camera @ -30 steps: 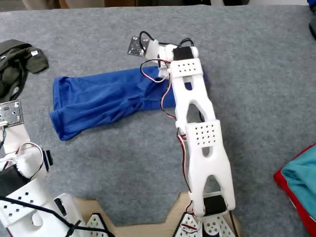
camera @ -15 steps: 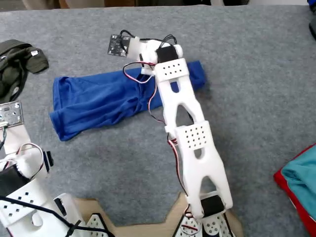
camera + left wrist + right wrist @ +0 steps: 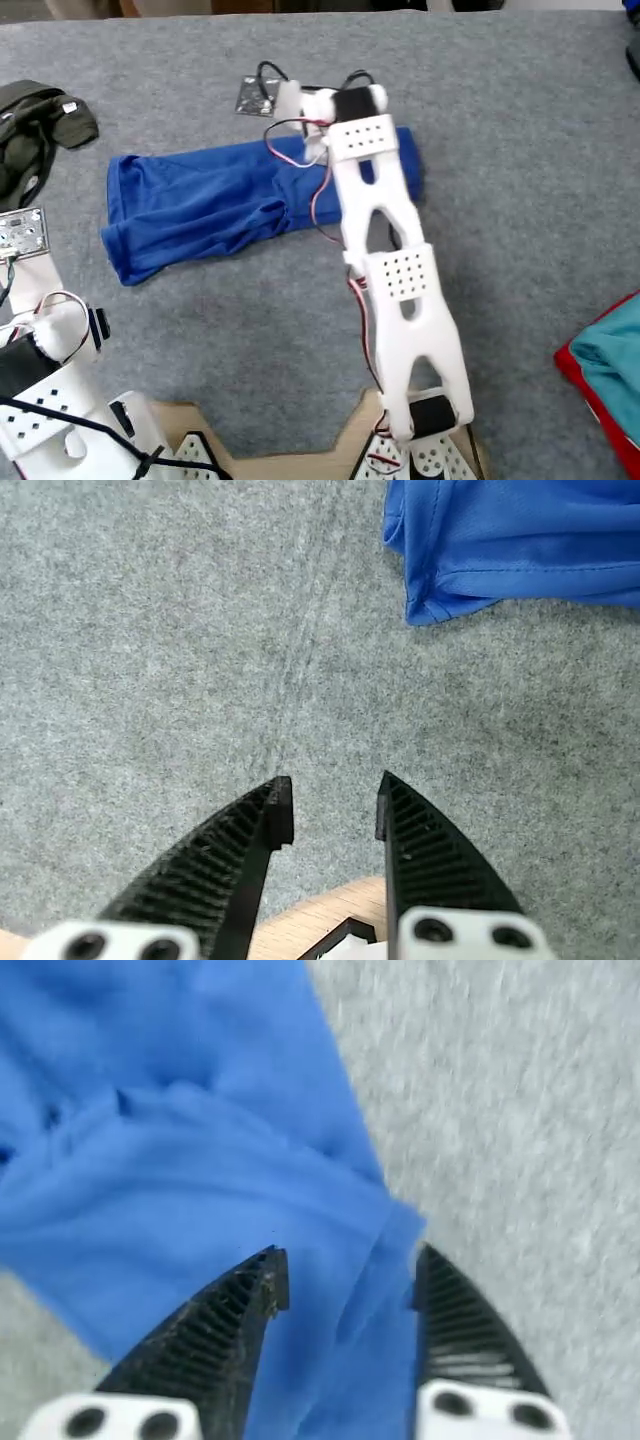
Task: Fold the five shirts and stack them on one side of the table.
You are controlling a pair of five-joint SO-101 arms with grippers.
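Lying across the middle of the grey felt table (image 3: 520, 150), the blue shirt (image 3: 210, 205) is folded into a long band, its wider, rumpled end toward the left arm's side and its narrower end under the right arm (image 3: 395, 270). That arm stretches from the wooden base (image 3: 300, 450) out over the shirt, with its wrist above the narrow end.

In the right wrist view, the right gripper (image 3: 350, 1260) hangs with its two black ribbed fingers spread apart. The blue shirt (image 3: 200, 1160) lies beneath and between them, and a creased edge of the cloth runs close by one fingertip, with bare grey felt just beyond. The fingers hold nothing.

The left arm (image 3: 40, 380) sits low at the near left corner of the table. Its left gripper (image 3: 334, 800) is also parted, with a plain gap between the fingertips, over bare felt. A hemmed corner of the blue shirt (image 3: 520, 530) lies farther off, apart from it.

A dark olive garment (image 3: 35, 125) lies bunched at the far left edge of the table. At the right edge, a teal cloth (image 3: 615, 350) rests on top of a red layer (image 3: 580, 375) (whether that red is a bin's rim or another garment I cannot tell, since the edge cuts it off).
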